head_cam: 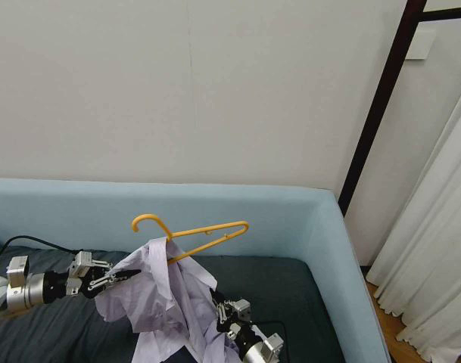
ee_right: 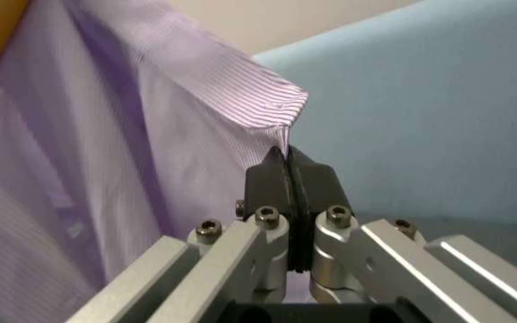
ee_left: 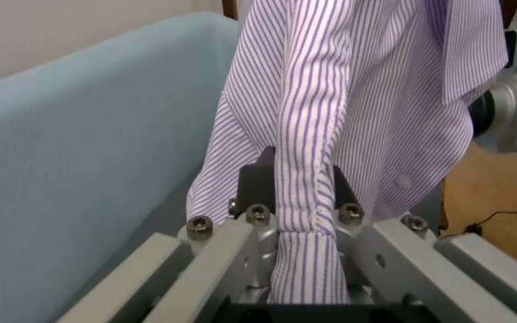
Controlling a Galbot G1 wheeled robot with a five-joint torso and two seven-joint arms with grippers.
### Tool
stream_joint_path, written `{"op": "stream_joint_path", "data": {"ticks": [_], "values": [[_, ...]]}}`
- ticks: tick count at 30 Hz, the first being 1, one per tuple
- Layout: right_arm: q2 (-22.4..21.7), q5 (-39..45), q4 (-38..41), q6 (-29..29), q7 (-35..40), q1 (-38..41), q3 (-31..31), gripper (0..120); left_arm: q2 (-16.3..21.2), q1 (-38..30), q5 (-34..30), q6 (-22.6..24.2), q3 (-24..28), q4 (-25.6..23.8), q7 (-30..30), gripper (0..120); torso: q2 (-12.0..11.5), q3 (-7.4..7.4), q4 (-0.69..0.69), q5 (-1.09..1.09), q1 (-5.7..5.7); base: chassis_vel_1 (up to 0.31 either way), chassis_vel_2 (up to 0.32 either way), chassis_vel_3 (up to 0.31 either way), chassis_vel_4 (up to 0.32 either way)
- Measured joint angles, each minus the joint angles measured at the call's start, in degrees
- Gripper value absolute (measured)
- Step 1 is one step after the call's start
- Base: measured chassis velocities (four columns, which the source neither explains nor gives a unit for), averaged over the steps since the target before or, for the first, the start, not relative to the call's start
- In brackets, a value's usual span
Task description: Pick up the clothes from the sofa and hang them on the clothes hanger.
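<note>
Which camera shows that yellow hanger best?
The head view: the hanger shows its hook and one arm clear of the shirt. The right wrist view catches a yellow sliver; the left wrist view faces the shirt.

No readable text, labels or numbers anywhere

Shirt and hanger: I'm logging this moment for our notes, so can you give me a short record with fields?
Shirt: purple-striped, lifted above the light blue sofa, draped over one side of the hanger
Hanger: yellow, other arm bare
Left gripper: fingers shut on a shirt edge
Right gripper: fingers shut on a shirt corner
</note>
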Motion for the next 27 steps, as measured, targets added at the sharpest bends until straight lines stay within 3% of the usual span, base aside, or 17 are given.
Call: {"op": "stream_joint_path", "data": {"ticks": [10, 19, 27], "values": [[-2.49, 5.87, 5.06, -6.26, 2.7, 2.28, 7.54, 0, -0.42, -0.54, -0.89, -0.33, 0.18, 0.83, 1.81, 3, 0.0, 0.0, 0.0, 0.0, 0.0, 0.0, 0.0, 0.0, 0.0], [-4.02, 12.34, 9.44, -10.0, -0.06, 7.01, 14.16, 0, -0.76, -1.41, 0.52, -0.56, 0.79, 1.47, 2.15, 3, 0.0, 0.0, 0.0, 0.0, 0.0, 0.0, 0.0, 0.0, 0.0], [-5.23, 10.4, 12.25, -11.09, -3.51, 8.07, 16.97, 0, -0.67, -1.92, 0.73, -1.08, 0.87, 2.02, 1.14, 3, 0.0, 0.0, 0.0, 0.01, 0.0, 0.0, 0.0, 0.0, 0.0]]}}
